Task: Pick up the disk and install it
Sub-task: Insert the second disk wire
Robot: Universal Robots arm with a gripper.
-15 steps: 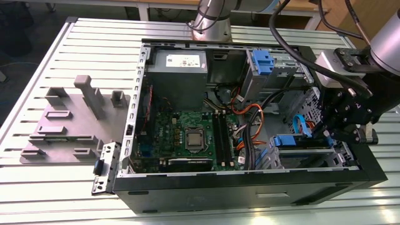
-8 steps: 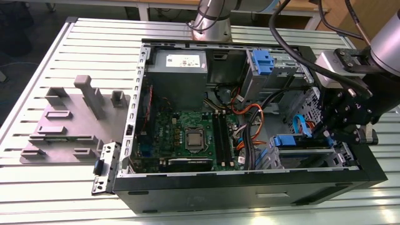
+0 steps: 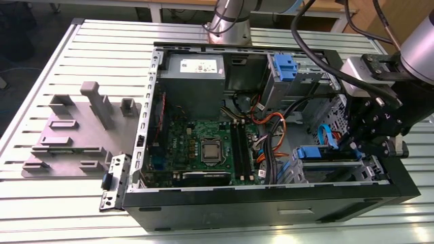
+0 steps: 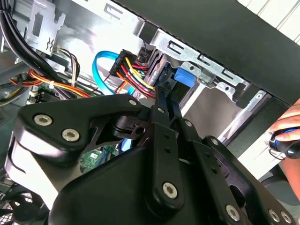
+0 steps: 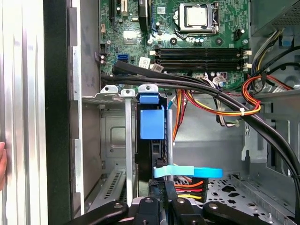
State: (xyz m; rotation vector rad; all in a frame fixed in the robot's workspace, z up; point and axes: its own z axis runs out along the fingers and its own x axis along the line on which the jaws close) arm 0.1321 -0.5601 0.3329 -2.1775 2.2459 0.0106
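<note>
The disk (image 5: 151, 154) stands edge-on in a slot of the metal drive cage (image 5: 110, 96) at the case's front corner, and its blue carrier tab (image 5: 152, 123) faces the first wrist view. In the exterior view the disk (image 3: 317, 152) lies low on the exterior view's right of the open computer case (image 3: 271, 203). My black gripper (image 3: 352, 147) hangs right over it. Its two fingers lie close together, and the gripper (image 4: 165, 89) points at the disk's end away from the blue tab (image 4: 183, 77). In the first wrist view the gripper (image 5: 164, 187) sits by the power plug.
A blue data cable (image 5: 187, 172) and red-yellow power wires (image 5: 213, 110) crowd the cage. The motherboard (image 3: 203, 147) and grey power-supply box (image 3: 192, 76) fill the case, with another blue carrier (image 3: 283, 66) in the upper bay. A grey fixture block (image 3: 74, 132) lies outside. A person's hand (image 4: 286, 133) rests near the case.
</note>
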